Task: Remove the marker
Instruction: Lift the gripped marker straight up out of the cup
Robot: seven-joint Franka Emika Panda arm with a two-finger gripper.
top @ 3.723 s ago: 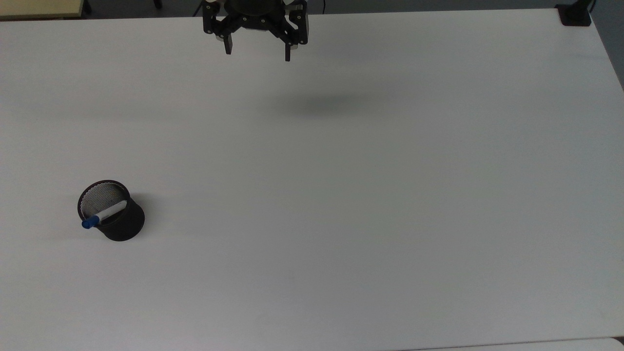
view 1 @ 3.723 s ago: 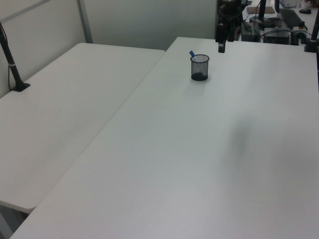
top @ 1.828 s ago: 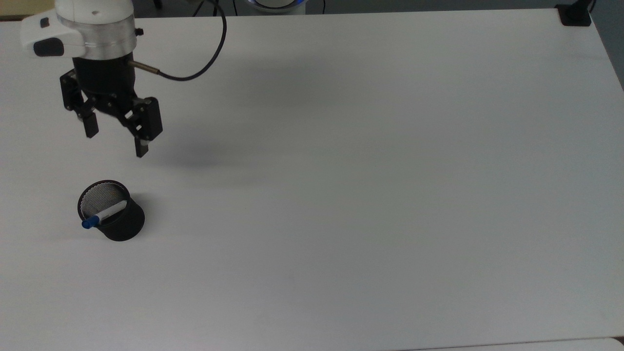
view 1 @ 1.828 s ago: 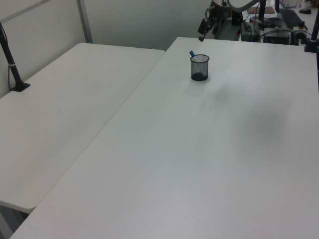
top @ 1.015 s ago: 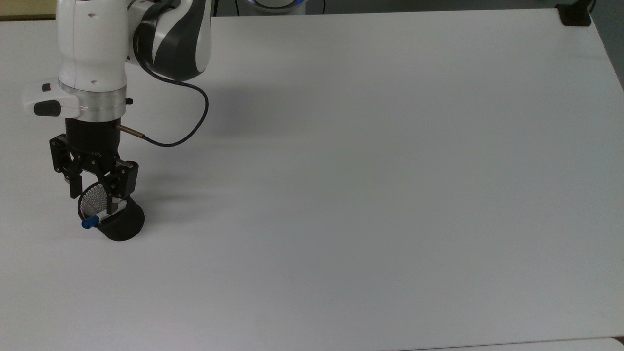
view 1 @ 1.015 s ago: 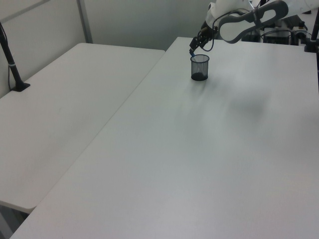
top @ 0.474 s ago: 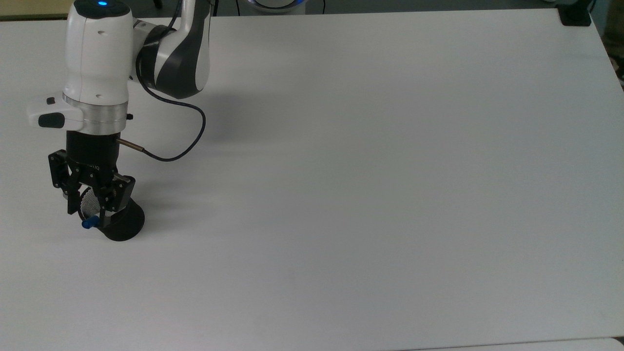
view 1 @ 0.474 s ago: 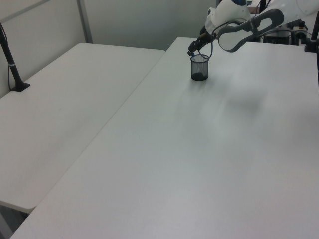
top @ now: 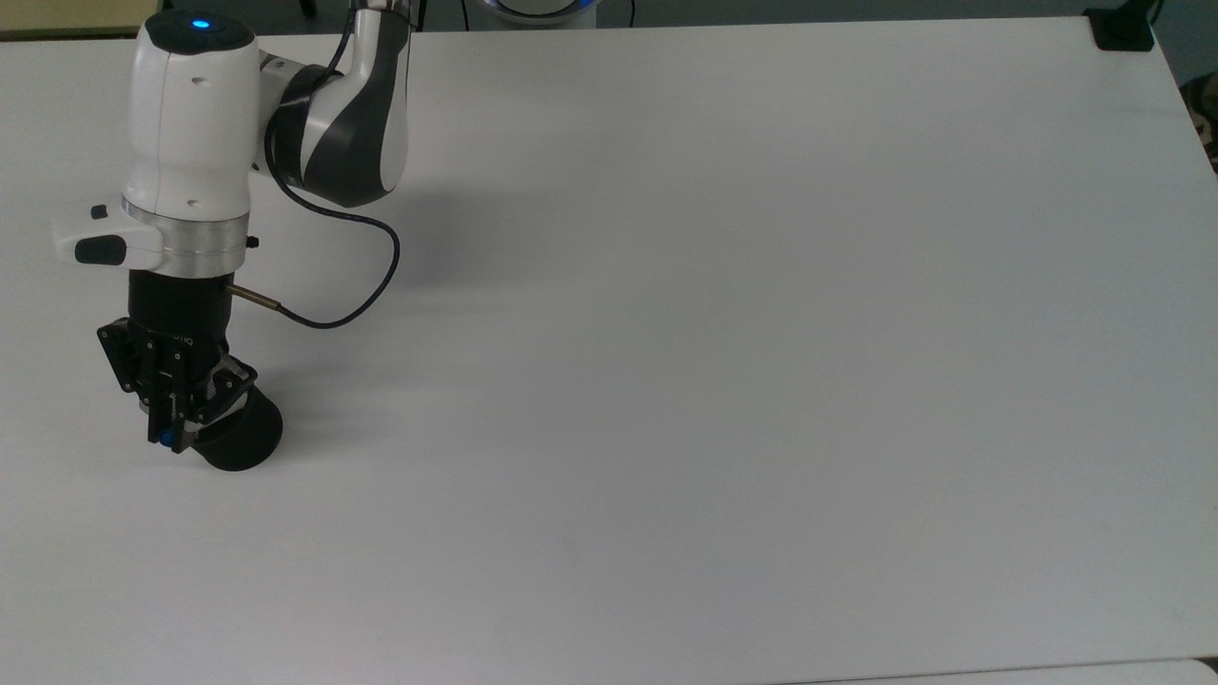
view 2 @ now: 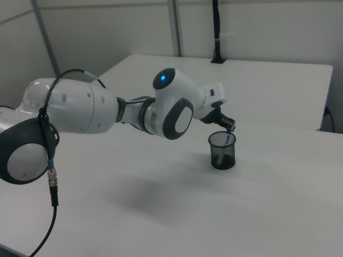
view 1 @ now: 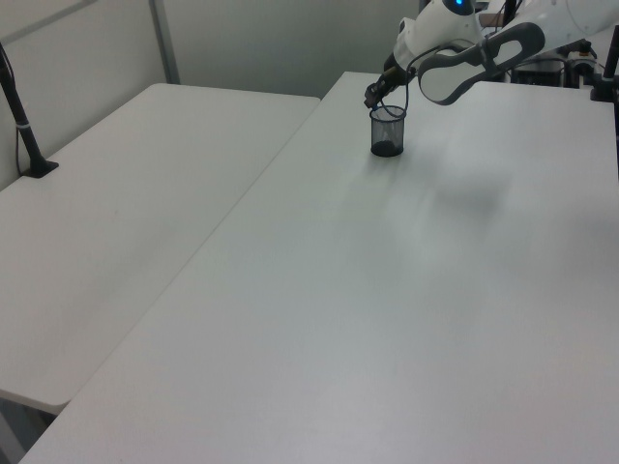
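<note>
Marker seemingly in pincer

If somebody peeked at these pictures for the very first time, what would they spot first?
Probably the big white and grey robot arm reaching down at the top view's left side. Its black tool is closed on the blue cap of the marker, which sticks out of a black mesh cup. All around them spreads the wide white table.

It looked like a robotics lab or office: plain white tables pushed together, grey partition panels behind them, and a black camera post clamped beside the panels.
</note>
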